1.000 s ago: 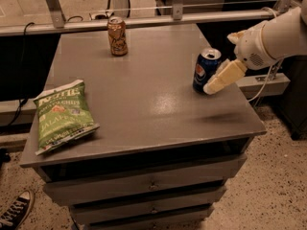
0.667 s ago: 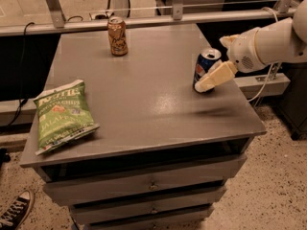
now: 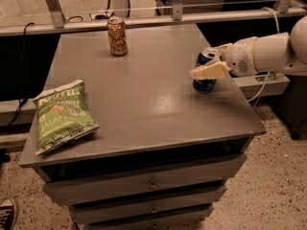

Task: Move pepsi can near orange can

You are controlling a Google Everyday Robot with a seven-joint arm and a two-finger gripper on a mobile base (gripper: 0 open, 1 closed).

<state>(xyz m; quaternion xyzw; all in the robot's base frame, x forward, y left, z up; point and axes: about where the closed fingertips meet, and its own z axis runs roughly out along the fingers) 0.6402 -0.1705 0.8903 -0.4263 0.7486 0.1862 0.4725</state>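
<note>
The pepsi can, dark blue with a silver top, stands upright near the right edge of the grey table. My gripper reaches in from the right on a white arm and sits at the can, with a cream part crossing the can's front. The orange can, orange-tan with pale markings, stands upright at the far middle-left of the table, well apart from the pepsi can.
A green chip bag lies at the front left of the table. A metal rail runs behind the table's far edge. Drawers sit under the tabletop. A shoe is on the floor at the lower left.
My gripper has moved left and down along the pepsi can, from its right side to across its front. The can has stayed in place.
</note>
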